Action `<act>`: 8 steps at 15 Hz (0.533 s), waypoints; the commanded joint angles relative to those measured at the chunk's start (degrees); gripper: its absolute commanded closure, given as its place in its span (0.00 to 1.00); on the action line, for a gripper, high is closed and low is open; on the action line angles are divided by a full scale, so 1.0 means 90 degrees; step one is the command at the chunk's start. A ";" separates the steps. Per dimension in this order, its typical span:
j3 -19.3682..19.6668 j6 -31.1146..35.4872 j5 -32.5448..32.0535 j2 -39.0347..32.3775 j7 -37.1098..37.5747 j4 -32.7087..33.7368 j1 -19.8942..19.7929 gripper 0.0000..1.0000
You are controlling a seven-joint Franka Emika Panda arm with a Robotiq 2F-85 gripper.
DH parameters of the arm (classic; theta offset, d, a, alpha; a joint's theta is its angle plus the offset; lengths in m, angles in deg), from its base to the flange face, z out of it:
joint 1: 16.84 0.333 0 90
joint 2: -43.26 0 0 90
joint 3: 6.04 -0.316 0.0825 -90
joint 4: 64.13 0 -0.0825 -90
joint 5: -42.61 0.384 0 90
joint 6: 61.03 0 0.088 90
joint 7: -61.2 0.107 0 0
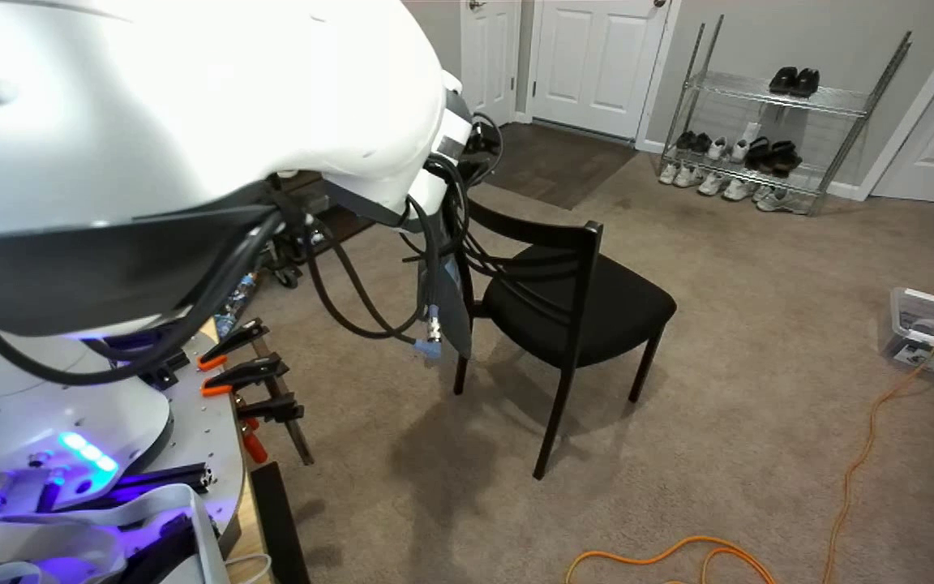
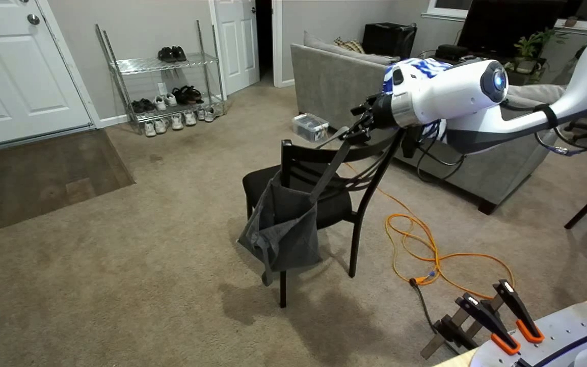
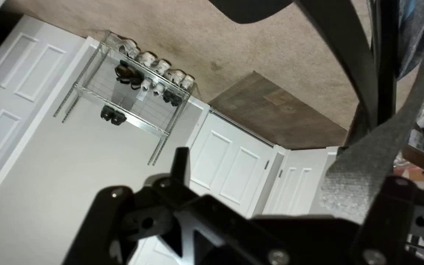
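Hand (image 2: 355, 123) noted near the back of a black chair (image 2: 334, 210); its fingers (image 3: 180, 162) are set wide apart, and nothing is seen gripped. A grey strap (image 3: 374, 151) is found at three o'clock in the wrist view, close by a finger; whether it is borne by that finger cannot be told. From the strap a grey bag (image 2: 293, 239) is hung, at seven o'clock from the hand in an exterior view, beside the chair. One run of strap is seen passing in front of the top rail (image 2: 308, 153); another is lost behind it.

Judgement on handling: the fingers are best kept clear of the rail, and any motion should be made slowly and along the line of the fingers, since loose cloth could be caught on the knuckles. Sideways sweeps are to be avoided; the light-looking chair might be dragged.

Farther off, same view: orange cord (image 2: 436, 257) at five o'clock, plastic box (image 2: 310, 127) at nine, sofa (image 2: 339, 81) from eleven round to four, shoe rack (image 2: 143, 64) just past nine.
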 commanded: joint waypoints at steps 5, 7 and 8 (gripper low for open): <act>-0.0347 -0.0988 0.3140 0.1223 -0.0491 -0.0319 0.0063 0.00; -0.0411 -0.0878 0.3836 0.1558 -0.0735 -0.0258 0.0124 0.00; -0.0440 -0.0869 0.4133 0.1765 -0.0806 -0.0239 0.0155 0.00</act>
